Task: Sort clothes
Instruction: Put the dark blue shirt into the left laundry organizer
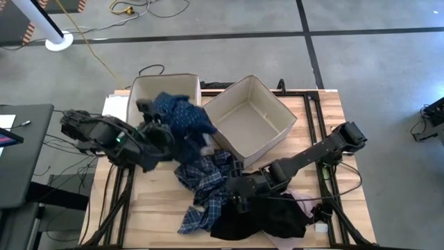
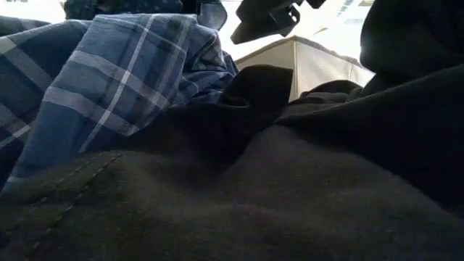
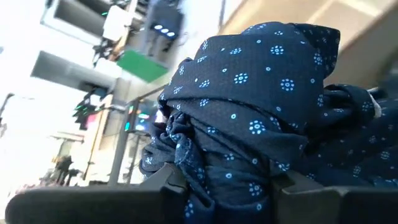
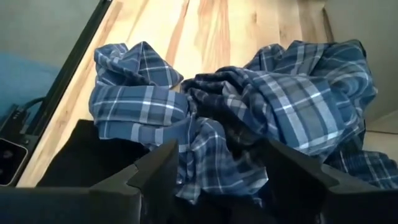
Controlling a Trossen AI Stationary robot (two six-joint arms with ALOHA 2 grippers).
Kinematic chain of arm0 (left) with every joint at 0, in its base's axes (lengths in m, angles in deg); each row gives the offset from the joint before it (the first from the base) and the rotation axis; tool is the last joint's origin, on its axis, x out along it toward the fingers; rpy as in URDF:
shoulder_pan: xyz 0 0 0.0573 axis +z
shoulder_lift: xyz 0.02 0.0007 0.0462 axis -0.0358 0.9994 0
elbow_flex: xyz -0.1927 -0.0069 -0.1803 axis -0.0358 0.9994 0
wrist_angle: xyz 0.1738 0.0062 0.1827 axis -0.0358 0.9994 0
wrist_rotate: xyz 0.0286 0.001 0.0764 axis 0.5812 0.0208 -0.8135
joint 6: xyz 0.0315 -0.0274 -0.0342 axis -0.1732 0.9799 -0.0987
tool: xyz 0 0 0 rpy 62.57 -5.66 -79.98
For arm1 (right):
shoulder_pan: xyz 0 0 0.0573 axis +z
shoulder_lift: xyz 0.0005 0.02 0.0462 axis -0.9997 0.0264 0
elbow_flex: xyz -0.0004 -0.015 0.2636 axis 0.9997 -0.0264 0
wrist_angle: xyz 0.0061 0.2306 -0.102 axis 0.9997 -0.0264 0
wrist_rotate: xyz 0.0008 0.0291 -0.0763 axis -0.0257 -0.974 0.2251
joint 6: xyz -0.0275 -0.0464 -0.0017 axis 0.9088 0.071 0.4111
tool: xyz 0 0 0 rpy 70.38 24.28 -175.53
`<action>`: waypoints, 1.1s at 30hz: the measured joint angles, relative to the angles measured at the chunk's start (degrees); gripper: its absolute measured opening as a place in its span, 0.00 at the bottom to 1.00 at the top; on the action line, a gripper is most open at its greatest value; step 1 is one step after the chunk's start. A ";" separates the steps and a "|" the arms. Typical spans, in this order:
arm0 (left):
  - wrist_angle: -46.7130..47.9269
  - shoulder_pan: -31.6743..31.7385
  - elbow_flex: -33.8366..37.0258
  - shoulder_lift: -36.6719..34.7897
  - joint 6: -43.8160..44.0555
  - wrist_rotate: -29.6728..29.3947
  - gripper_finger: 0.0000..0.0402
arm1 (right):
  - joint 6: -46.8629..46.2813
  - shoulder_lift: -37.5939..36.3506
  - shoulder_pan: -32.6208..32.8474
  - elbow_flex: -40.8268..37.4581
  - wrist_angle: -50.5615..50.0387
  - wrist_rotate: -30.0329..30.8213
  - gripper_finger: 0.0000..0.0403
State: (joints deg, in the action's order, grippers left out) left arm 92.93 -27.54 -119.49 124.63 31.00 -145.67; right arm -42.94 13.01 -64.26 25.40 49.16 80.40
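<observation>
Looking down, the pale wooden table stands on grey concrete floor; left gripper clenches the dark blue dotted garment over the left beige fabric box. Right wrist: right gripper, jaws spread, hovers over blue-and-white plaid shirts. No writing legible.

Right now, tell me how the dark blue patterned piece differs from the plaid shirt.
The dark blue patterned piece has small dots; the plaid shirt has blue-and-white checks. The left gripper is shut on the patterned piece, draped at the left box; the plaid shirt lies crumpled on the table, with the open right gripper over it. Both are soft blue fabric.
</observation>
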 joint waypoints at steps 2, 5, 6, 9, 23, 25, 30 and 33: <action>0.02 1.77 0.00 -1.25 -0.79 -0.93 0.21 | -0.02 0.00 0.00 0.00 0.01 0.00 0.63; 0.00 4.94 0.00 -2.77 -2.36 -2.32 0.21 | -0.12 0.00 0.04 0.00 -0.01 0.00 0.63; 0.02 6.06 0.00 -3.25 -2.96 -2.66 0.21 | -0.14 0.00 0.06 0.00 0.04 0.00 0.63; 0.02 9.78 0.00 -4.92 -4.44 -2.89 0.21 | -0.15 0.00 0.13 0.00 0.01 0.00 0.63; 0.00 27.99 4.39 -10.38 -5.77 5.40 0.21 | -0.12 0.01 0.17 -1.01 1.42 0.00 0.63; 0.04 29.93 6.56 -10.53 -5.74 7.40 0.21 | -0.11 0.36 0.15 -0.98 2.01 0.02 0.63; -0.73 33.19 12.47 -10.27 -5.64 11.61 0.21 | -0.42 1.39 0.26 -1.01 1.90 -0.01 0.63; -2.97 34.55 16.62 -10.23 -6.27 12.98 0.21 | -0.66 2.19 0.38 -1.01 1.86 -0.04 0.63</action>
State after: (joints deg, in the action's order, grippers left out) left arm 89.97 7.01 -102.86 114.40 24.73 -132.69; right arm -43.60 15.20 -63.88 24.39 51.02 80.35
